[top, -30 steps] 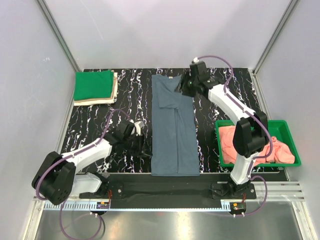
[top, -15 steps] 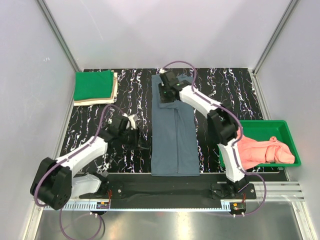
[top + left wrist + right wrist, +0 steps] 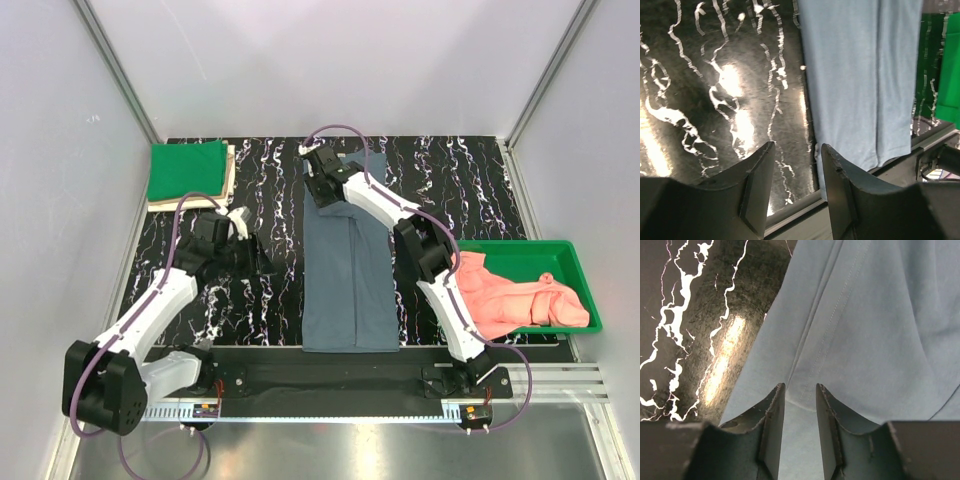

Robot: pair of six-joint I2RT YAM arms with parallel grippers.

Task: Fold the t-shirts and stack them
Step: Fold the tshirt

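Observation:
The slate blue-grey t-shirt (image 3: 348,270) lies folded into a long strip down the middle of the black marbled table (image 3: 440,180). My right gripper (image 3: 325,197) is low over its far end. In the right wrist view it (image 3: 799,387) stands open, a sewn fold of the shirt (image 3: 860,315) just under the tips. My left gripper (image 3: 262,265) hovers left of the shirt. In its wrist view it (image 3: 797,150) is open and empty, with the shirt (image 3: 860,75) off to the right. A bright green t-shirt (image 3: 187,170) lies on a beige one (image 3: 231,178) at the far left. Salmon-pink t-shirts (image 3: 510,300) fill the tray.
The rigid green tray (image 3: 570,255) stands at the right edge. A metal rail (image 3: 350,375) runs along the near edge by the arm bases. Grey walls close in the left, far and right sides.
The right arm swung left from beside the collar to over the shirt's far left part, and its jaws narrowed. The left gripper drew back to the left and farther from the shirt.

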